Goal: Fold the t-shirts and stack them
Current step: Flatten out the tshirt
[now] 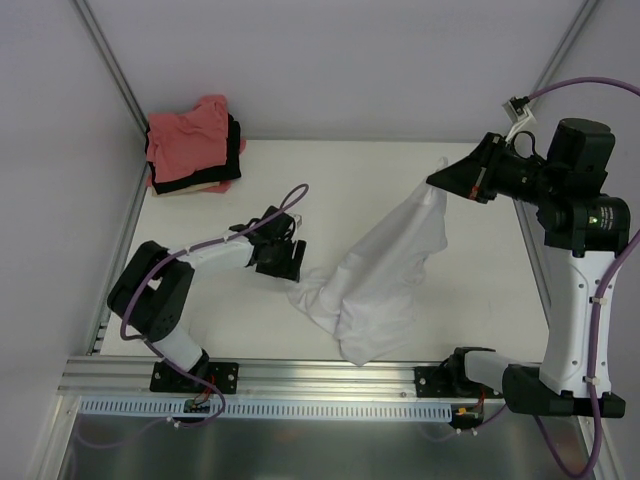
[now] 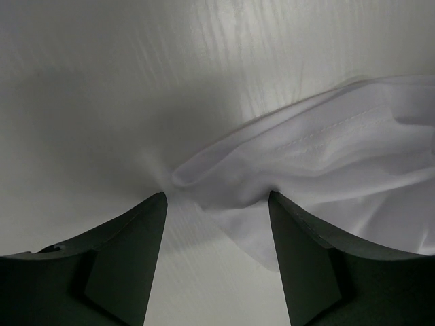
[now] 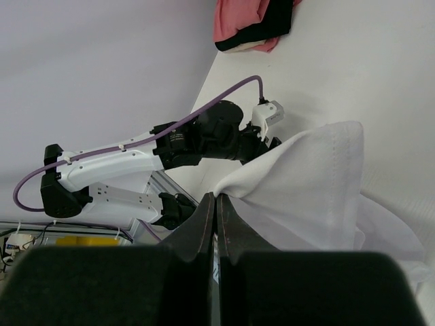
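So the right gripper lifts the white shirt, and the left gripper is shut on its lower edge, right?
No: the left gripper is open, fingers apart at the lower edge of the white shirt; the left wrist view shows it. The right gripper does hold the shirt up.

Soft matt cloth w/ stitched hem for the white t-shirt (image 1: 385,285), smooth matt worktop (image 1: 340,190) w/ faint grain, matt blk plastic left gripper (image 2: 216,198), brushed-metal front rail (image 1: 300,375).
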### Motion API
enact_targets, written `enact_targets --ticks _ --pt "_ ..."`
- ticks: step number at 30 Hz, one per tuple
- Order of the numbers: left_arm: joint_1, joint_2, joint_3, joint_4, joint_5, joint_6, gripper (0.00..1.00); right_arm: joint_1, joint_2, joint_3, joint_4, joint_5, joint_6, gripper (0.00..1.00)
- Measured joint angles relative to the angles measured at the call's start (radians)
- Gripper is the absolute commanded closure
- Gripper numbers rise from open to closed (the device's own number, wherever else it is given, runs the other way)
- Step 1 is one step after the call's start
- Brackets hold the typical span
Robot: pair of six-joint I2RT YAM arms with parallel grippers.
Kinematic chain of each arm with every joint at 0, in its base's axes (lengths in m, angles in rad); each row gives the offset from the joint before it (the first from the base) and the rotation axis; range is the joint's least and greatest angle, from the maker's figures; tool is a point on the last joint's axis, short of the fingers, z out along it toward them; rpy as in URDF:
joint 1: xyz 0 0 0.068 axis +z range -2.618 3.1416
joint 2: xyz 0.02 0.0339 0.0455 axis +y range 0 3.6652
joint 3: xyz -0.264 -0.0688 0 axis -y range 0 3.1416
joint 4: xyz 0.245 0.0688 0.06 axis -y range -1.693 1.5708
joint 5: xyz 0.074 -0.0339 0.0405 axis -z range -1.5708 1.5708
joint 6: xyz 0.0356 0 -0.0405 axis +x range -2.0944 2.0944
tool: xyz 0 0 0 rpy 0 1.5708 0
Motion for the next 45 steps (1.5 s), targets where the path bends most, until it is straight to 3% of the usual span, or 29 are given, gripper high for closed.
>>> enact_targets --ticks 3,5,6,7,8,15,21,28,34,40,41,45 --pt "-0.005 0.044 0.034 0.019 0.010 0.001 0.37 0.000 0.000 0.000 0.005 -0.002 0.000 1.00" --pt "-0.008 0.068 0.055 0.034 0.021 0.002 0.49 0.000 0.000 0.000 0.006 -0.002 0.001 0.99" --pt "-0.010 0.078 0.060 0.042 0.022 0.000 0.63 0.000 0.000 0.000 0.007 -0.002 0.001 0.99" --pt "-0.012 0.087 0.066 0.047 0.023 -0.001 0.98 0.000 0.000 0.000 0.007 -0.002 0.001 0.99" --pt "-0.013 0.094 0.066 0.053 0.026 -0.003 1.00 0.000 0.000 -0.002 0.010 -0.002 0.001 0.99" --pt "-0.014 0.154 0.140 0.031 0.018 0.004 1.00 0.000 0.006 -0.069 0.047 -0.005 0.003 0.99" --pt "-0.010 0.246 0.315 -0.034 -0.032 0.023 1.00 0.000 0.059 -0.089 0.068 -0.005 -0.003 0.99" --pt "0.069 0.285 0.434 -0.049 -0.075 0.039 1.00 0.000 0.132 -0.089 0.074 0.006 -0.016 0.99" --pt "0.209 0.159 0.256 -0.069 -0.115 0.037 1.00 0.000 0.135 -0.089 0.077 0.012 -0.019 1.00" --pt "0.208 -0.131 0.046 -0.149 -0.079 -0.044 1.00 0.000 0.122 -0.090 0.090 0.014 -0.019 0.99" --pt "0.203 -0.191 0.012 -0.151 -0.059 -0.068 0.95 0.000 0.120 -0.090 0.092 0.014 -0.019 0.99" --pt "0.194 -0.405 -0.121 -0.140 0.058 -0.160 0.02 0.000 0.112 -0.091 0.096 0.013 -0.016 0.99"
